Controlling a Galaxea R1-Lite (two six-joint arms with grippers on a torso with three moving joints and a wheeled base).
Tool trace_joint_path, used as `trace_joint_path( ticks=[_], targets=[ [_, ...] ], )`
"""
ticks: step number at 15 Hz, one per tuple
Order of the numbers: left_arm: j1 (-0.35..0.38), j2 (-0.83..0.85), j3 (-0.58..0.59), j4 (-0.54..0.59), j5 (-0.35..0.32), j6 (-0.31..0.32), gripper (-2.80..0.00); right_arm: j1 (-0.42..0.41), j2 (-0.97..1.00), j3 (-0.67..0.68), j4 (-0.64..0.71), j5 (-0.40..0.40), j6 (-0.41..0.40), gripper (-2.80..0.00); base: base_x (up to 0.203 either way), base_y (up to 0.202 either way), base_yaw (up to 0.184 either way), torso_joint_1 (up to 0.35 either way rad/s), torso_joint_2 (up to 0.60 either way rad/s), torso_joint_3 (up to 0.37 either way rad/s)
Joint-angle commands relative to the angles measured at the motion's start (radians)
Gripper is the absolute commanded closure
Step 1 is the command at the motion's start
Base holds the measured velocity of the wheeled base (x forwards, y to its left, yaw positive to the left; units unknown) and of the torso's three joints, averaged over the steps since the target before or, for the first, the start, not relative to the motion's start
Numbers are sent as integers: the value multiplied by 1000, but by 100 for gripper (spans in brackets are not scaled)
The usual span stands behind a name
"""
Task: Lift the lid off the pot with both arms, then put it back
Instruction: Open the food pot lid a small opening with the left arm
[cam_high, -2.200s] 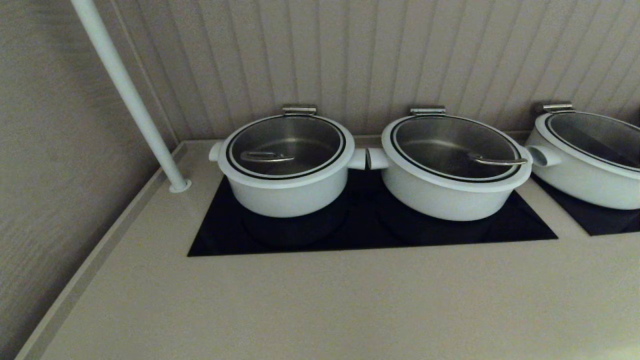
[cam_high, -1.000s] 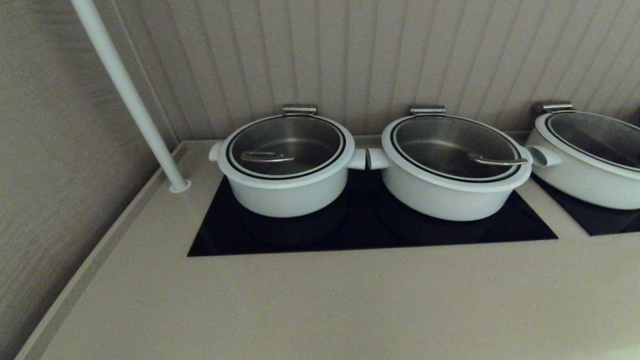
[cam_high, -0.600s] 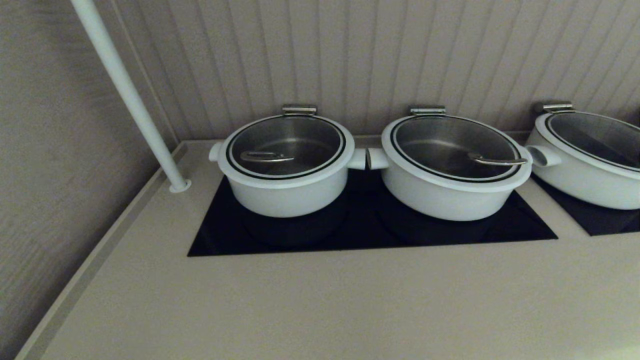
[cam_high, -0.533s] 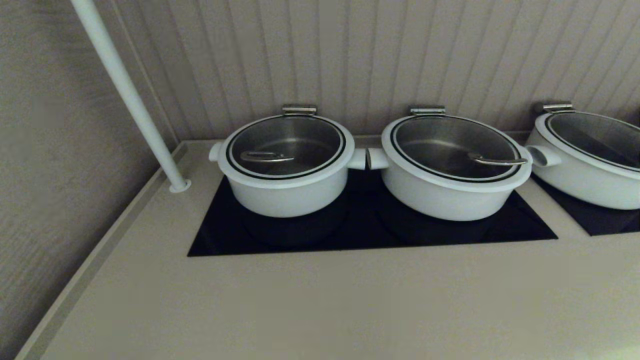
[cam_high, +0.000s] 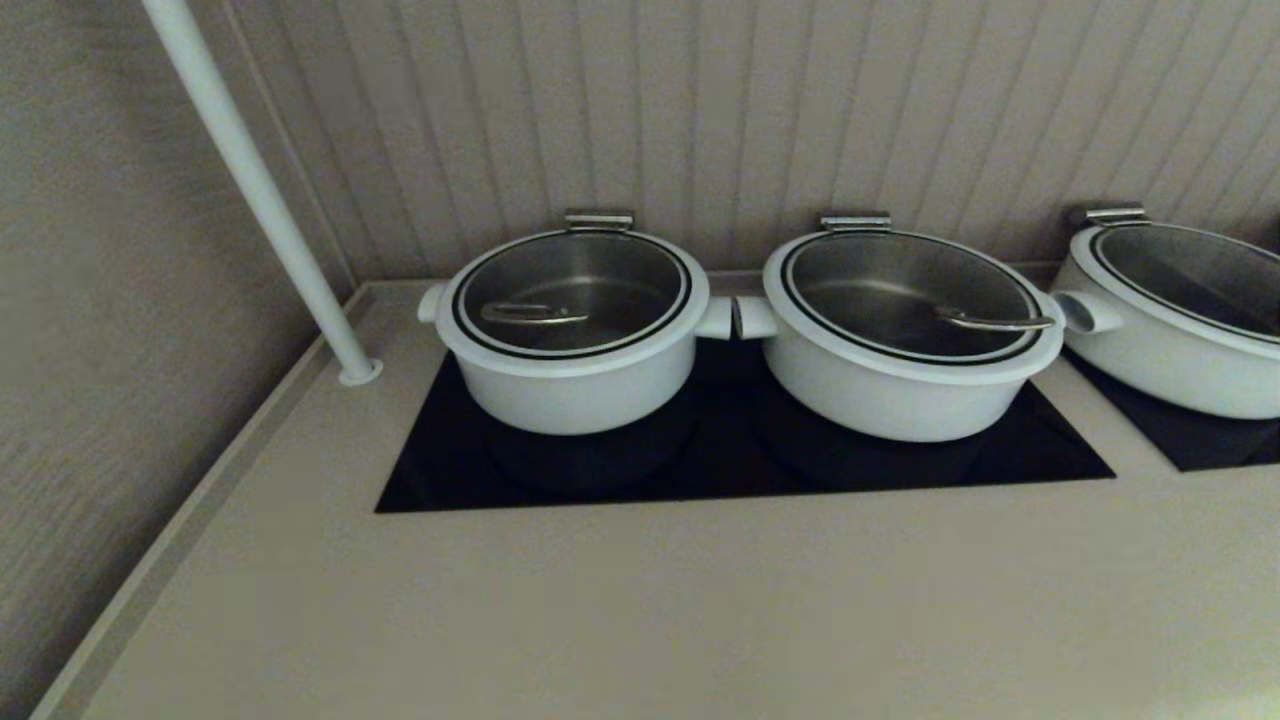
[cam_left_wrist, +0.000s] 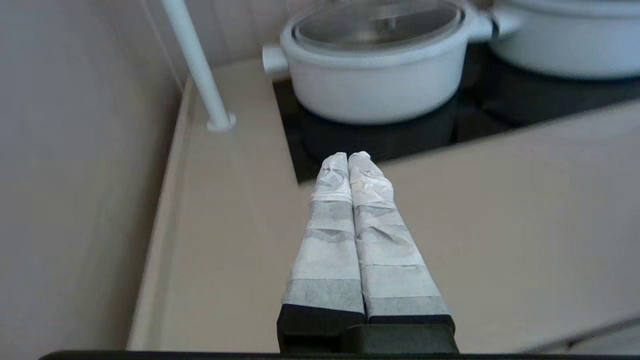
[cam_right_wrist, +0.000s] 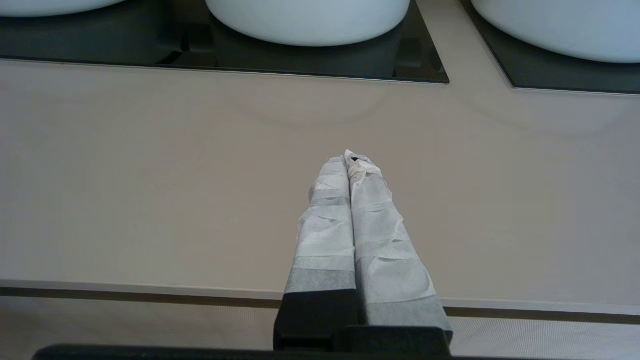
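- Since the round clear glass lid with white rim, black ring and arched steel wire handle (cam_high: 572, 294) sits flat on the narrower, deeper round white pot (cam_high: 570, 375), nothing of the task looks started
- Pot stands on the black glass hob panel (cam_high: 720, 470), left of a wider white pot (cam_high: 905, 385), side handles nearly meeting
- Left pincer (cam_left_wrist: 349, 159): taped fingers pressed together, empty, over the beige tabletop (cam_high: 640, 610) near the hob's front edge, pot ahead of it
- Right pincer (cam_right_wrist: 350, 159): also pressed together, empty, low over the tabletop front, well apart from the lid
- Left to do, by my reading: both arms reach in, grip, lift, then reseat the lid
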Motion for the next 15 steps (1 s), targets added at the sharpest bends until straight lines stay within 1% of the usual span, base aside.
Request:
trace_joint_path(
  ticks=[1,3,4,6,8,10,14,15],
  targets=[
    [0,151,-83,1,-3,0,0,0,2,0,0,0,-1,0,0,0,0,0,0,0],
    [0,286,-211,0,-20,0,0,0,2,0,0,0,-1,0,0,0,0,0,0,0],
    [0,344,-277,-1,-44,0,0,0,2,0,0,-1,-1,0,0,0,0,0,0,0],
    [0,424,-345,-1,-114,1,0,0,2,0,0,1,-1,0,0,0,0,0,0,0],
    [0,475,-380,3,-192,5,0,0,2,0,0,0,-1,0,0,0,0,0,0,0],
    [0,513,-393,5,-232,12,0,0,2,0,0,1,-1,0,0,0,0,0,0,0],
    [-3,589,-363,1,-241,46,0,0,0,0,0,0,-1,0,0,0,0,0,0,0],
    [-13,605,-352,2,-248,53,0,0,2,0,0,-1,-1,0,0,0,0,0,0,0]
  ],
)
